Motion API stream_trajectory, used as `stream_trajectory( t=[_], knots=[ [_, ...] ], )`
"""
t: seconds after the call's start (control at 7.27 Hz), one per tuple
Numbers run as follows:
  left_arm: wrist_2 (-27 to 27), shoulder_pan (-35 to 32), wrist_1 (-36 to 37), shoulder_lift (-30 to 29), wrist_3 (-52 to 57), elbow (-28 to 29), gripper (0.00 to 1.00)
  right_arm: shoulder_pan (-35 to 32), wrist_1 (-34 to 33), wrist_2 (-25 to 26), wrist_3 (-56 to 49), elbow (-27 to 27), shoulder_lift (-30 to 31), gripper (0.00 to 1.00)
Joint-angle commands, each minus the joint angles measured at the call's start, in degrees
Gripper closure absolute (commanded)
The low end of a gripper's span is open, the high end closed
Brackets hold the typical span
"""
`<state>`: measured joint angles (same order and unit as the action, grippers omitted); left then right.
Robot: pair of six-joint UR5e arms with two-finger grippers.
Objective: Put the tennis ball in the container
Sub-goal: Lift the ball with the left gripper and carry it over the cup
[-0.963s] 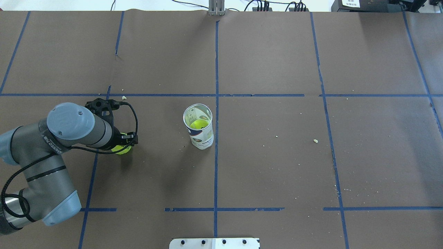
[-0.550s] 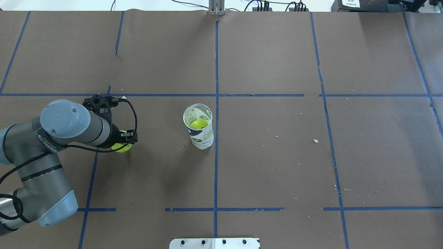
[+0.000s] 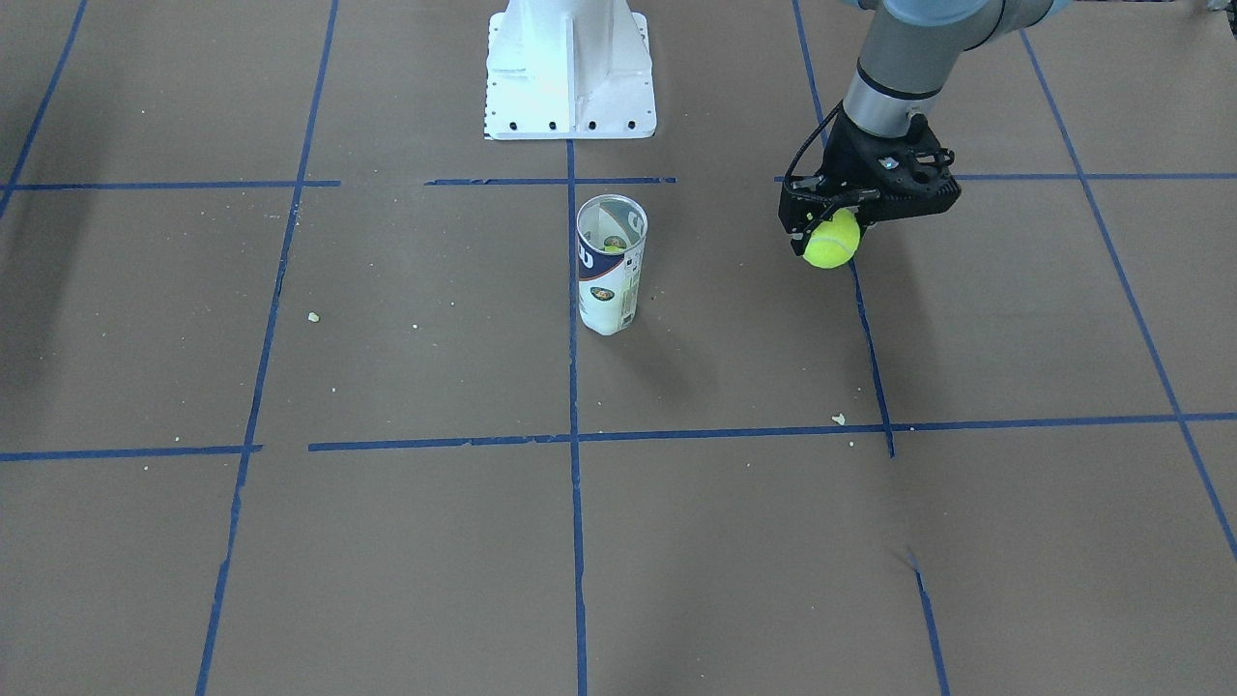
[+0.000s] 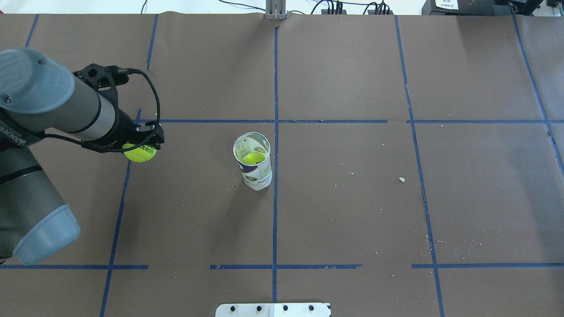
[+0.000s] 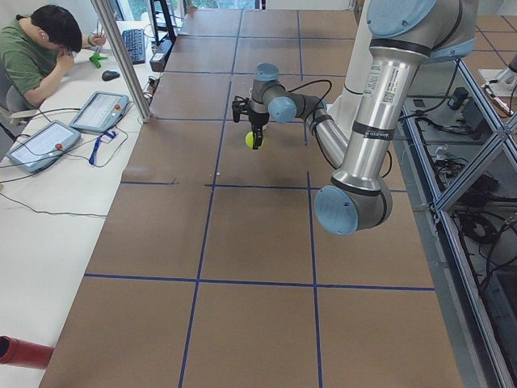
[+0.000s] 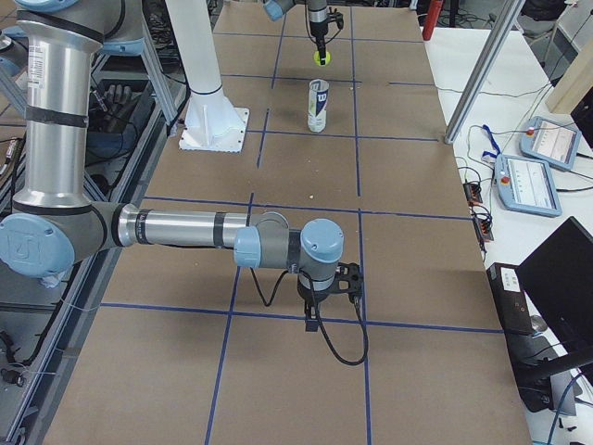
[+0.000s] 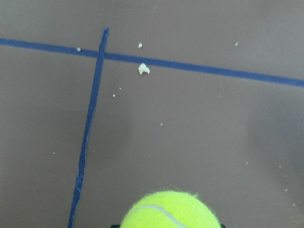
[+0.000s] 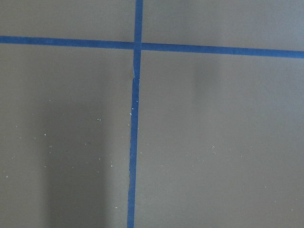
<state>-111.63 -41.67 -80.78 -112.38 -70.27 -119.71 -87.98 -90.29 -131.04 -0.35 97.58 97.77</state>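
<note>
The yellow-green tennis ball (image 4: 140,152) with dark lettering hangs above the table, and my left gripper (image 4: 143,146) is shut on it. The front view shows the ball (image 3: 831,240) under the black gripper (image 3: 833,224), to the right of the container (image 3: 609,266). The clear container (image 4: 253,162) stands upright and open-topped near the table's middle, with another yellow-green ball inside it. The held ball (image 7: 171,211) fills the bottom edge of the left wrist view. My right gripper (image 6: 321,298) shows only in the exterior right view, low over the table and far from the can; I cannot tell its state.
The white metal pedestal (image 3: 570,68) stands behind the container at the robot's side. Blue tape lines (image 4: 275,198) cross the brown paper cover, which carries small crumbs (image 4: 401,179). An operator (image 5: 36,48) sits at a side desk with tablets.
My left arm has risen and swung toward the far side, lifting the tennis ball off the table. The container has not moved.
</note>
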Motion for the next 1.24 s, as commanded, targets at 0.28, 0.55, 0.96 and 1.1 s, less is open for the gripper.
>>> stream_trajectory(
  t=[0.28,0.55,0.96,1.1],
  knots=[
    [-5.6,0.0,13.9,-17.3,-6.4,0.8,0.90,0.0,0.0,0.0,0.0,0.0,0.1,0.00],
    [-6.0,1.8,13.9,-24.0,-10.6,7.4,0.89,0.0,0.0,0.0,0.0,0.0,0.1,0.00],
    [-5.8,5.0,13.7,-28.2,-12.3,13.1,0.87,0.0,-0.1,0.0,0.0,0.0,0.0,0.00],
    [-5.9,5.0,13.6,-30.4,-12.5,16.1,0.87,0.0,0.0,0.0,0.0,0.1,0.0,0.00]
  ],
)
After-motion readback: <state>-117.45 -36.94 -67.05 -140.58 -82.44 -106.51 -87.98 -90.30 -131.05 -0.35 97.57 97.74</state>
